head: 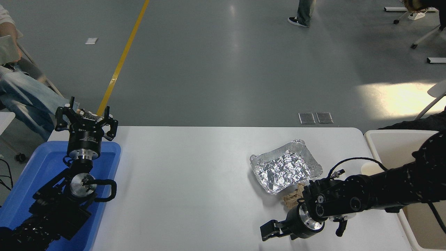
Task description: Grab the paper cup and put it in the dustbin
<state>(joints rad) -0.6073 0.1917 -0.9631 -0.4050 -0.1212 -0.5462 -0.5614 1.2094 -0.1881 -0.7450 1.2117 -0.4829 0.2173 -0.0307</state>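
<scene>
The paper cup (370, 168) is a small cream-white shape on the table, just left of the bin's left wall and partly hidden behind my right arm and its cable. The dustbin stands off the table's right edge. My right gripper (269, 231) is low over the table's front right, pointing left, well to the left of the bin. It looks open and holds nothing. My left gripper (87, 118) is parked at the lower left over the blue tray, open and empty.
A crinkled silver foil tray (285, 166) lies on the white table (188, 181) right of centre. A crumpled brown paper wad (292, 199) sits between it and my right wrist. A blue tray (38, 174) is at the left. A seated person's legs (24, 96) show at the far left.
</scene>
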